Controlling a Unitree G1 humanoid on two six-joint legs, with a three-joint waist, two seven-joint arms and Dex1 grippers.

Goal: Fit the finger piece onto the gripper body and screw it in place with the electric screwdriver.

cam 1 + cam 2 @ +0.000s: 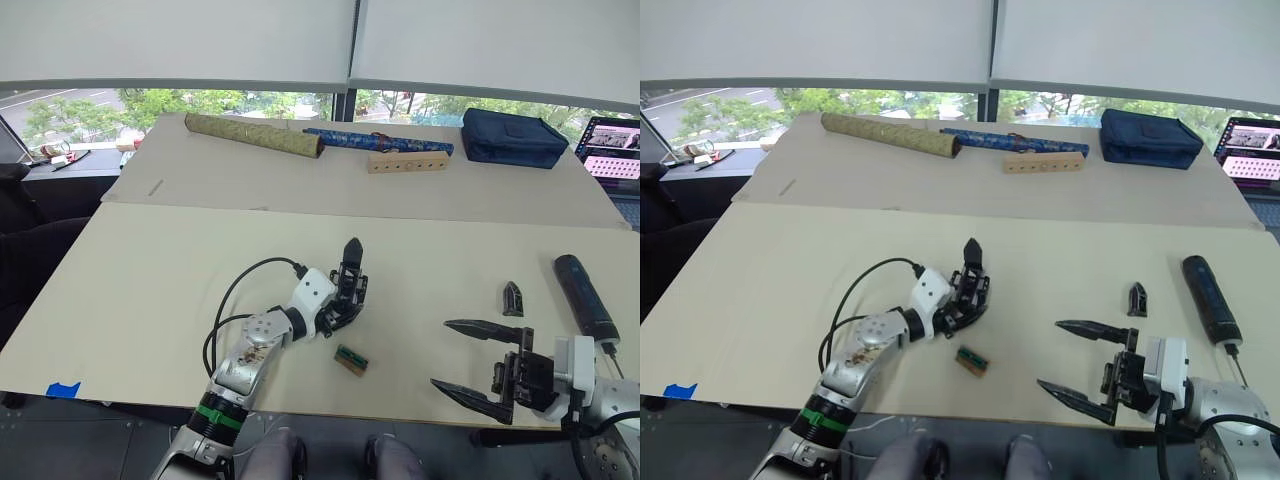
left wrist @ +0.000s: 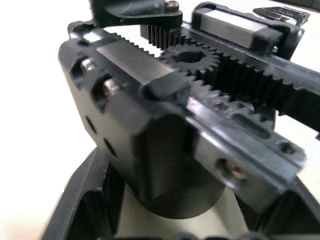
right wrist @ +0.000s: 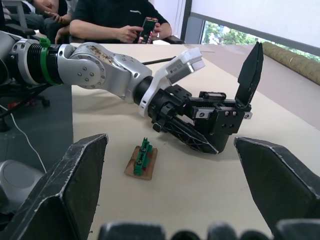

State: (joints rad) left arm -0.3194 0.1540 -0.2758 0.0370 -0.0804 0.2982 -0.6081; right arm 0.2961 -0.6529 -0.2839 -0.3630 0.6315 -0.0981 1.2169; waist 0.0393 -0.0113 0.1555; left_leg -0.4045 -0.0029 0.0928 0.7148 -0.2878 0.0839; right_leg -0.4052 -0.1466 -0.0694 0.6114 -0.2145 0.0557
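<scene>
Nearest the camera, the right tool hovers low over the front edge of the surface, its two fingers spread wide and empty. Just beyond it lies the finger piece, with the electric screwdriver beside it. Toward the middle, the left tool is opening around the gripper body, whose pointed finger stands upright. A small green block lies near.

- An office turned robotics test room, probably several floors up.
- Wide windows with roller blinds span the frame's top; trees and a road lie below.
- Pale worktables fill the centre.
- A laptop glows at the right edge.
- Seated people, one holding a phone, at upper left of the right wrist view.
</scene>
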